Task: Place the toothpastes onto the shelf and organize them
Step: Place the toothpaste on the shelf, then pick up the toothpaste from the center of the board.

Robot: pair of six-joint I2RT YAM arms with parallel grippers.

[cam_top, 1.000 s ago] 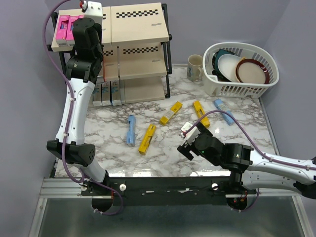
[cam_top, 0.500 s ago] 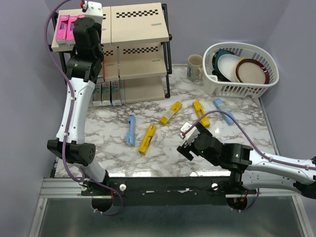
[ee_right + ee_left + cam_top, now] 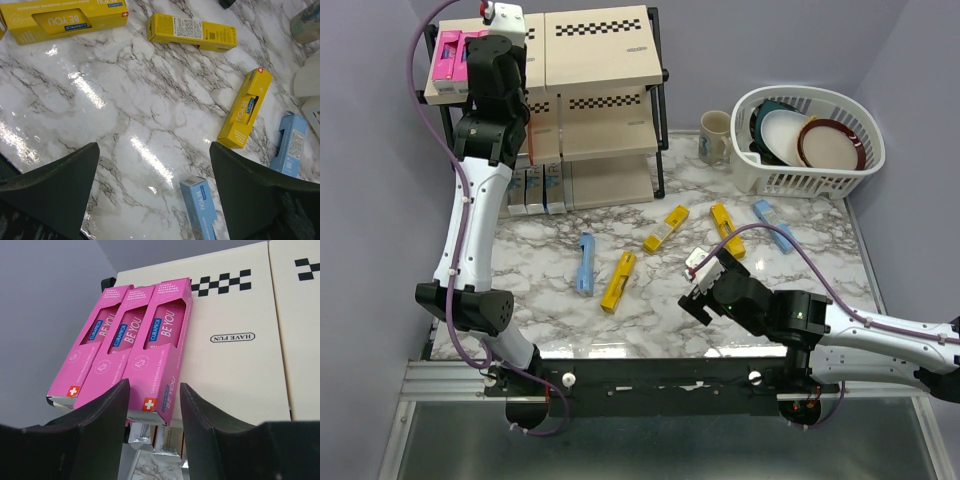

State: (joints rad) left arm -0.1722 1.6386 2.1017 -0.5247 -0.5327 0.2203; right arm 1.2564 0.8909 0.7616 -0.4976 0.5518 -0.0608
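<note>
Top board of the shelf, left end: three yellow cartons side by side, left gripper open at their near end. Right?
Not yellow. The three cartons on the shelf's top board are pink, side by side, with the left gripper open at their near end. The left wrist view shows it.

I have the shelf (image 3: 605, 60) at the far left corner of the table (image 3: 540, 300). At the left end of its top board three cartons (image 3: 125, 340) lie side by side, touching, with my left gripper (image 3: 154, 390) at their near ends. Upright cartons (image 3: 538, 190) stand in a row at the left of the bottom tier.

Before the shelf six more lie loose on the table. The leftmost carton (image 3: 585, 263) has a second carton (image 3: 619, 281) just right of it. A third carton (image 3: 666, 228), a fourth carton (image 3: 725, 229) and a fifth carton (image 3: 774, 225) lie farther back and rightward.

The mug (image 3: 716, 136) stands right of the shelf. The dish basket (image 3: 800, 182) is beside it in the far right corner, with dishes (image 3: 785, 130) inside. My right gripper (image 3: 698, 283) hangs over the table in front of the fourth carton.
</note>
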